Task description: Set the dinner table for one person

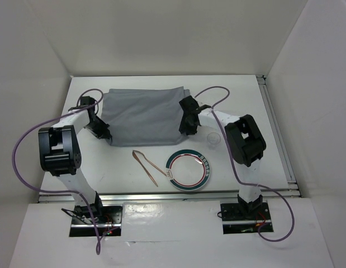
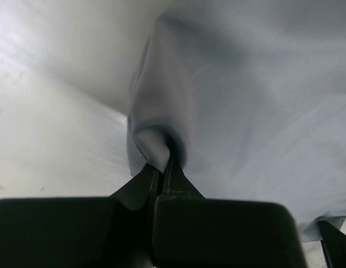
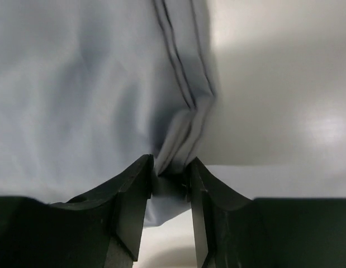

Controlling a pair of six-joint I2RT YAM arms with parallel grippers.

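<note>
broadly, by size:

- bench [image 1: 245, 95]: large white rectangle, matte and flat, filling the floor of a white-walled enclosure; carries everything below. its near edge is partly covered by the arm bases.
- grey cloth [image 1: 142, 117]: soft woven fabric, roughly rectangular, lying rumpled on the far middle of the bench. stitched hem lines show along its right edge in the right wrist view. its two near corners are hidden under the grippers.
- left gripper [image 2: 166, 162]: black fingers closed tight on a pinched fold at the cloth's left near corner; the fabric bulges just above the tips. the lower part of its view is blocked by the blurred black gripper body.
- right gripper [image 3: 171, 170]: black fingers standing a little apart with the bunched hem of the cloth's right near corner wedged between them, touching both.
- plate [image 1: 188, 170]: round, white, glossy, with a green and red rim band; near the bench's front, right of centre. a small pale mark on its left rim is too small to identify.
- knife and fork: thin, copper-coloured, touching at one end, just left of the plate.
- cup [image 1: 213, 139]: small, clear, hard to make out, beside the right arm.
</note>
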